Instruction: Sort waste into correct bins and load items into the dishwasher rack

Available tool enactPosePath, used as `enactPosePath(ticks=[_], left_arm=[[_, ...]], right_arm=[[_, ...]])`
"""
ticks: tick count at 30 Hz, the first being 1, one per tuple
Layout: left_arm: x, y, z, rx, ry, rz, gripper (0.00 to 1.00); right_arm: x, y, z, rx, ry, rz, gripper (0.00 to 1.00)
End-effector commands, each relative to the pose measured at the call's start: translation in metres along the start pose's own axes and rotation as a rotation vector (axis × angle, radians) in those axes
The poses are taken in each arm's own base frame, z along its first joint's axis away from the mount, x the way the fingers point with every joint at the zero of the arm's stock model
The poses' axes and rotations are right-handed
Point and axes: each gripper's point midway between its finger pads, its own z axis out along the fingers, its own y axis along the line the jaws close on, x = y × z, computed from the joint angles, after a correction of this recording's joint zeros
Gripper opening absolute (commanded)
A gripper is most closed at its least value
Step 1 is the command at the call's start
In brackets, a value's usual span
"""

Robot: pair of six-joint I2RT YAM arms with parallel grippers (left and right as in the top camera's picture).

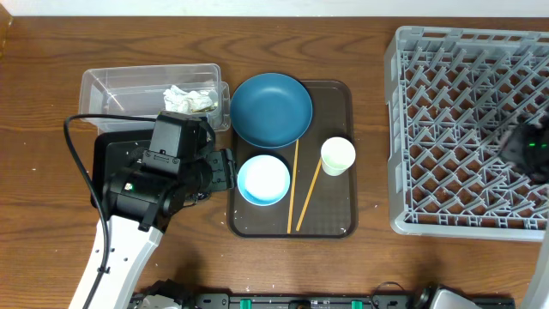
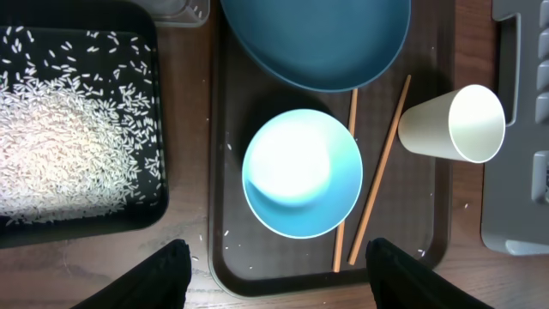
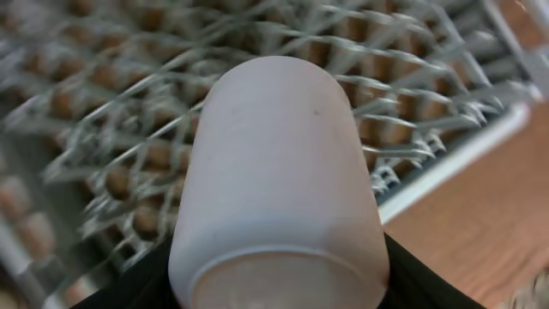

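Dark brown wood-grain table [image 1: 39,94] fills the view, a white strip [image 1: 257,7] along its far edge.

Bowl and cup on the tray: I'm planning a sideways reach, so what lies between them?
Two wooden chopsticks lie between the light blue bowl and the cream cup, on the brown tray. The left wrist view shows it best.

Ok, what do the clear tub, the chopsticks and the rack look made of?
The clear tub looks like glossy transparent plastic: the table shows through its walls. The chopsticks look like plain matte wood, pale tan and thin. The rack seems moulded grey plastic, a matte lattice of pegs.
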Motion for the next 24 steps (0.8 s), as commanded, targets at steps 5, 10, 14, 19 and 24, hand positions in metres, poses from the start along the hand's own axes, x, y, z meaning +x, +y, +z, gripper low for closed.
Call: enactPosePath(ticks=[5, 10, 14, 19, 24], left_arm=[[-0.002, 0.004, -0.001, -0.021, -0.006, 0.005, 0.68], [-0.002, 0.004, 0.0, -0.023, -0.001, 0.004, 0.68], [-0.002, 0.004, 0.001, -0.024, 0.001, 0.004, 0.68], [-0.002, 0.004, 0.001, -0.024, 0.0, 0.004, 0.69], [-0.002, 0.004, 0.001, -0.024, 0.0, 0.004, 0.69]], right_arm=[[-0.022, -0.075, 0.025, 0.134, -0.013, 0.328, 0.06], [-0.026, -0.086, 0.047, 0.08, 0.02, 0.405, 0.08], [-0.02, -0.093, 0.07, 0.091, 0.084, 0.423, 0.14], [-0.013, -0.086, 0.099, 0.059, 0.162, 0.424, 0.4], [-0.015, -0.077, 0.107, 0.007, 0.176, 0.428, 0.69]])
